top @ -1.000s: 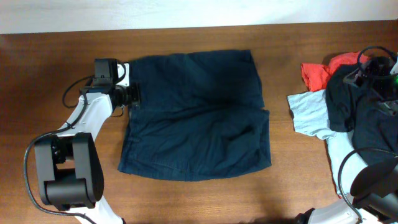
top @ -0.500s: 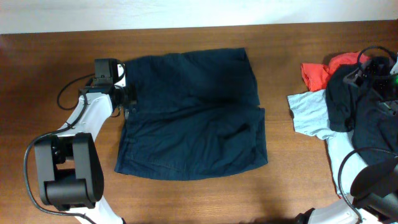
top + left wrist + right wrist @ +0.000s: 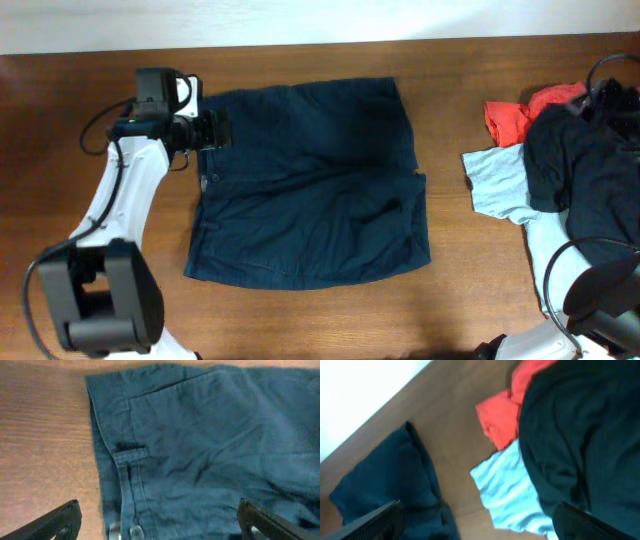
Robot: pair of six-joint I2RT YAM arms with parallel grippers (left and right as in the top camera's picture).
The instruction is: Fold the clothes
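The dark navy shorts (image 3: 310, 185) lie flat in the middle of the table, waistband to the left and both legs pointing right. My left gripper (image 3: 214, 130) hovers over the upper left corner of the waistband, open and holding nothing. In the left wrist view its gripper (image 3: 159, 505) spans the waistband, with a belt loop (image 3: 131, 453) and a button (image 3: 135, 531) below it, and shorts fabric (image 3: 210, 435) fills most of the frame. My right gripper (image 3: 477, 510) is open and empty above the pile at the right edge.
A pile lies at the right edge: a red garment (image 3: 515, 115), a light blue T-shirt (image 3: 495, 185) and a dark garment (image 3: 580, 170) under the right arm. The same three appear in the right wrist view: red garment (image 3: 500, 415), T-shirt (image 3: 510, 495), dark garment (image 3: 580, 435).
My left gripper has gone from shut on the waistband to open, letting it go and lifting toward the table's far side. The shorts slid slightly left. The right gripper stays open.
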